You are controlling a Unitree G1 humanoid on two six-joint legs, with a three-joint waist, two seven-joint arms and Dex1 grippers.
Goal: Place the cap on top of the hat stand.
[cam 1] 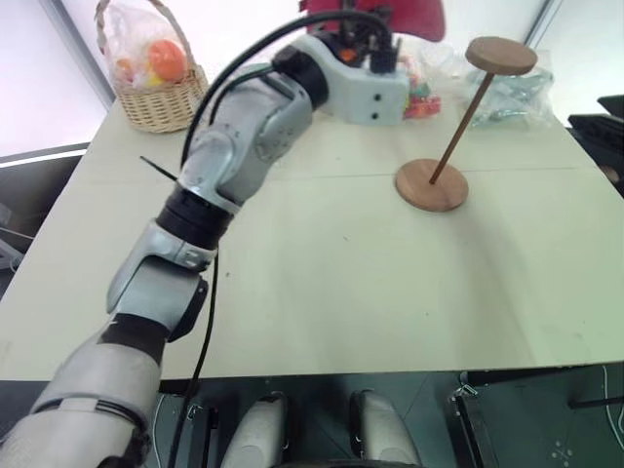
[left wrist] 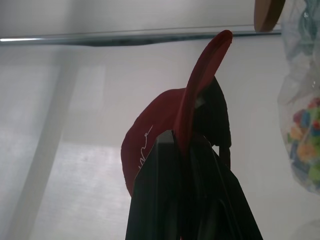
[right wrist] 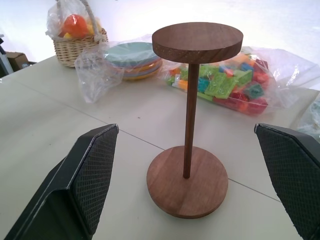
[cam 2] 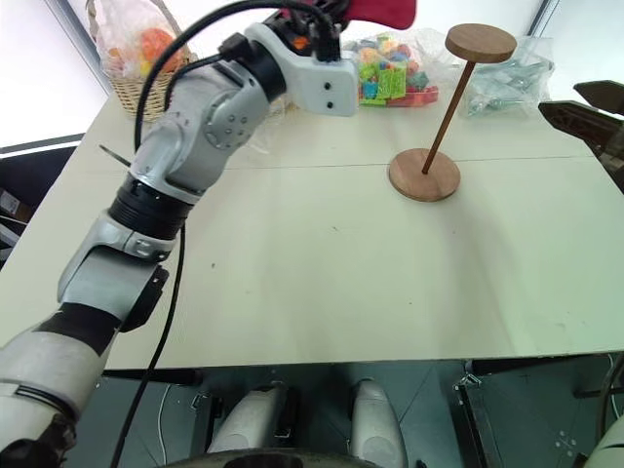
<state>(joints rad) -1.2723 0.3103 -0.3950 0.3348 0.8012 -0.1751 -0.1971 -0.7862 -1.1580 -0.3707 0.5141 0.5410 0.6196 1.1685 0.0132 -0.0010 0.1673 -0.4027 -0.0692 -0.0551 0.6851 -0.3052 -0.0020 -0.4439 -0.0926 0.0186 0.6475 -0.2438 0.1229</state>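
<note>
**Cap aloft, stand waits**

The left end effector [left wrist: 182, 145] is clenched on the cap [left wrist: 165, 120] by its brim, raised above the counter [cam 1: 322, 283], left of the stand [cam 1: 458, 122]. The right end effector [right wrist: 200, 175] gapes, flanking the stand. Bare counter spreads toward the near edge.

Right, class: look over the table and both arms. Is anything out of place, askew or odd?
Little stands out. The hat stand sits flat on the table, its rod upright. The cap hangs by its brim, pinched in the shut left gripper, not yet on the stand. The right gripper is open, off to the right of the stand.
</note>
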